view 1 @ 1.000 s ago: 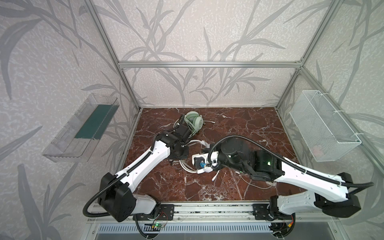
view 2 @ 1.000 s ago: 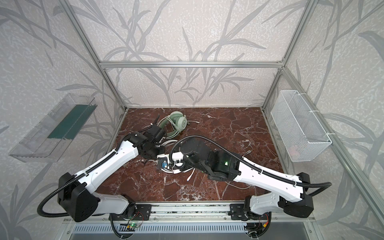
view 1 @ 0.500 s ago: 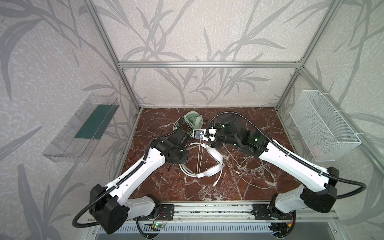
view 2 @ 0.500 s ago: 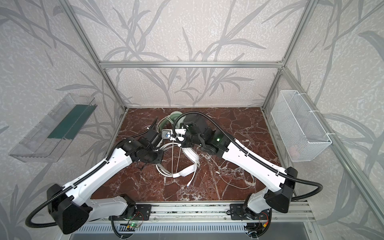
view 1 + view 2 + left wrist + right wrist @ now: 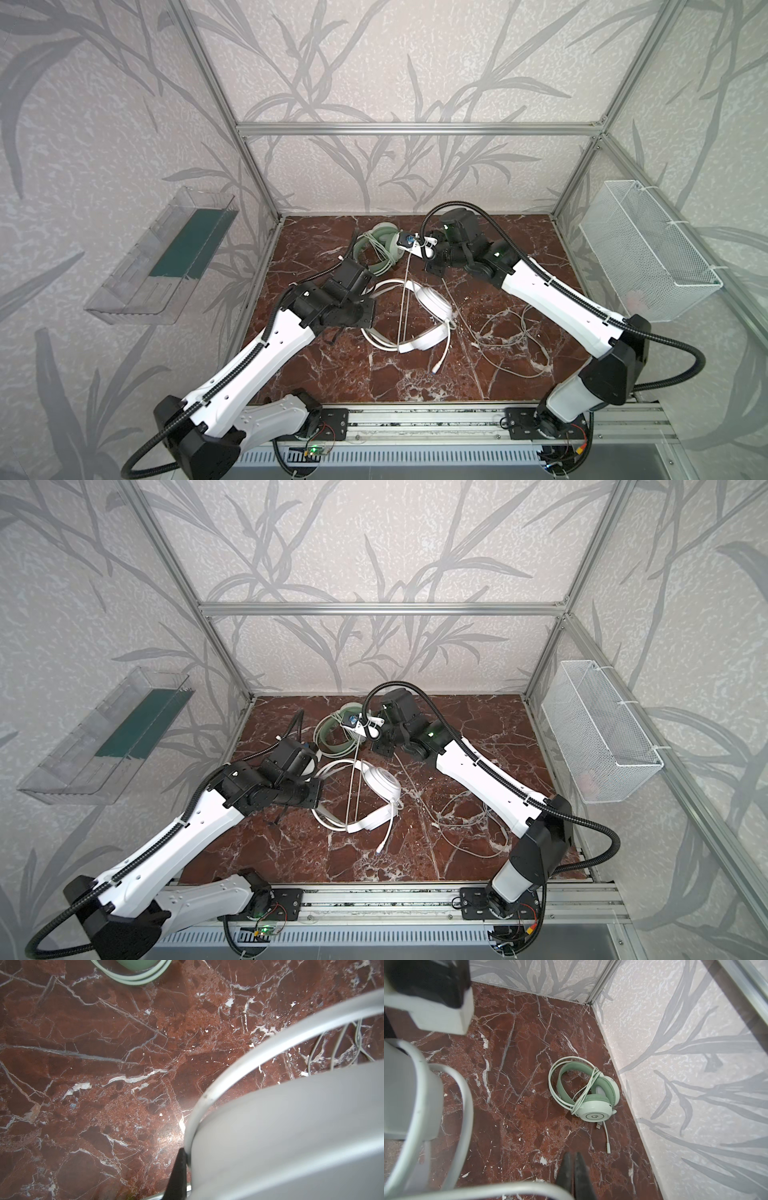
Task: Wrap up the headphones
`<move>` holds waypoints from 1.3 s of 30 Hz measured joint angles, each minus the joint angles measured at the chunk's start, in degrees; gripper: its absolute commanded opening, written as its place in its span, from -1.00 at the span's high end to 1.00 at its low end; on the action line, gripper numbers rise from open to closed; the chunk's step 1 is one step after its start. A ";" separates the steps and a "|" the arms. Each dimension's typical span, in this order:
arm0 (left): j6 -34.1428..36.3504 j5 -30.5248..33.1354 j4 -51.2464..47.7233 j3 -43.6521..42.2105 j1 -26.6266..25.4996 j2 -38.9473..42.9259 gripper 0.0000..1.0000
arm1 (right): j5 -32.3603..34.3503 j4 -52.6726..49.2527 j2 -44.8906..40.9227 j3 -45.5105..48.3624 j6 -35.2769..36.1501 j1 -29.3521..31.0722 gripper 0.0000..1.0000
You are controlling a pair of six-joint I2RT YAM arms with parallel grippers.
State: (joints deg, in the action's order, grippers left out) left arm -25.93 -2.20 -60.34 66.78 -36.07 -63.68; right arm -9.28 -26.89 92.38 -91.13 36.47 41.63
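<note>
Further back now goes the right gripper (image 5: pixel 573 1167), fingers together on the thin cable (image 5: pixel 404 299) (pulled taut), white headset (image 5: pixel 432 300) at the left gripper (image 5: pixel 367 294), clamped on it, mint-green headset (image 5: pixel 595 1115) just beyond the right gripper's tips, on the tabletop (image 5: pixel 415 382).

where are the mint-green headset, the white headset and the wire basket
mint-green headset (image 5: pixel 595 1114): right wrist view, on the round outer ear cup
white headset (image 5: pixel 434 301): a top view, on its ear cup
wire basket (image 5: pixel 636 257): a top view, on its mesh side wall
</note>
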 measured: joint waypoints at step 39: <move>-0.66 -2.25 -4.04 14.29 -0.98 6.03 1.00 | -4.22 16.00 4.24 17.90 -19.37 -3.26 0.47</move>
State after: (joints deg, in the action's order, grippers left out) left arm -26.59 -4.45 -64.38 81.08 -37.06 -57.65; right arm -13.50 -10.90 96.62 -73.23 17.10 38.37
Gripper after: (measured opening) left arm 0.069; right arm 0.252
